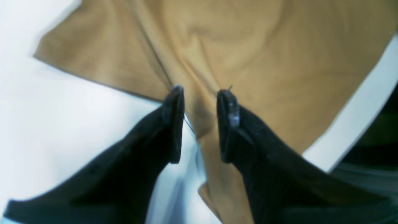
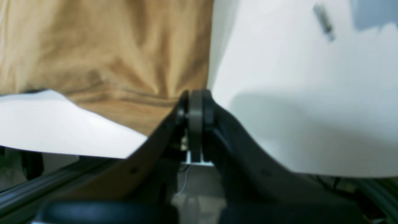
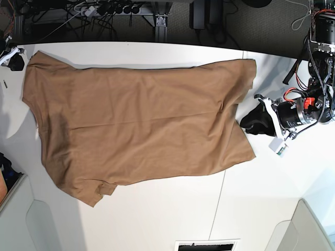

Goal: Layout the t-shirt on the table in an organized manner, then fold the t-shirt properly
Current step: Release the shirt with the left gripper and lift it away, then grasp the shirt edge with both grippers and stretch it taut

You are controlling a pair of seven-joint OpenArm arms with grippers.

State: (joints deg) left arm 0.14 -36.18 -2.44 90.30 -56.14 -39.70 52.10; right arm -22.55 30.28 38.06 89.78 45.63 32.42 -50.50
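Tan t-shirt (image 3: pixel 141 125) lies spread and wrinkly across the white table (image 3: pixel 172 214), left gripper (image 1: pixel 200 124) parted over its edge, right gripper (image 2: pixel 195 102) clenched at its corner.

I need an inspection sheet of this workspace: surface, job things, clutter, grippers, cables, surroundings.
Surface: white table, thin dark seam.
Job things: tan t-shirt spread across the table, wrinkled, one lower corner bunched.
Clutter: small dark stick-like item on the table.
Grippers: left gripper jaws apart, cloth below them; right gripper shut at the shirt's edge, grip on cloth unclear.
Cables: red and black wires on the left arm; cables behind the table.
Surroundings: dark floor, equipment beyond the far edge.
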